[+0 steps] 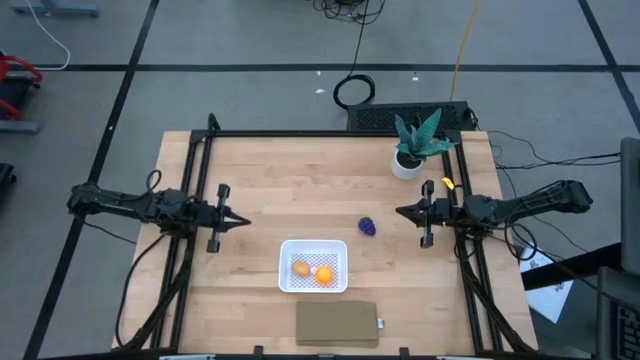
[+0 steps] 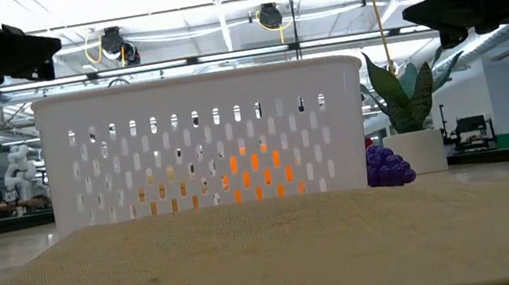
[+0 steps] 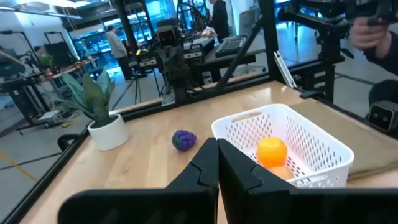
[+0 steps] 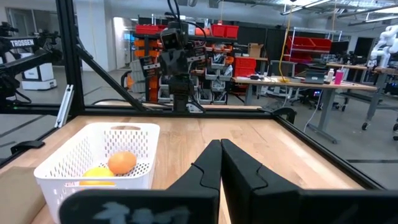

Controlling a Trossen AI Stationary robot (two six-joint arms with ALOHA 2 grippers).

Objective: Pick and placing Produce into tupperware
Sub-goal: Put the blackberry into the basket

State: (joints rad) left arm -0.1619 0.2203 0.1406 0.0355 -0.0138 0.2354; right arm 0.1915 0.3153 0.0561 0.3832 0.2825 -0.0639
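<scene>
Your left hand (image 1: 243,219) hovers over the left side of the worktop (image 1: 260,170), fingers pressed together and holding nothing. Your right hand (image 1: 400,212) mirrors it over the right side, also pinched closed and empty. Both point inward toward each other, well apart from the produce.

The tupperware (image 1: 313,266) sits on the worktop between the two arms, toward the front edge. You can see two pieces already in it: the orange piece (image 1: 324,275) and the tan piece (image 1: 301,268), lying just beside each other on the mesh bottom. From the left wrist view the orange piece (image 3: 272,151) sits farther back, with the tan one partly hidden by the tupperware's wall.

The purple piece (image 1: 368,227) lies on bare wood outside the tupperware, between it and your right hand, near the tupperware's back right corner. In the low view it (image 2: 388,165) rests just beside the tupperware's (image 2: 204,145) right wall; you cannot tell from there whether they touch, but from above there is a gap.

A brown pad (image 1: 337,323) lies just in front of the tupperware. A potted plant (image 1: 417,145) stands at the back right of the worktop.
</scene>
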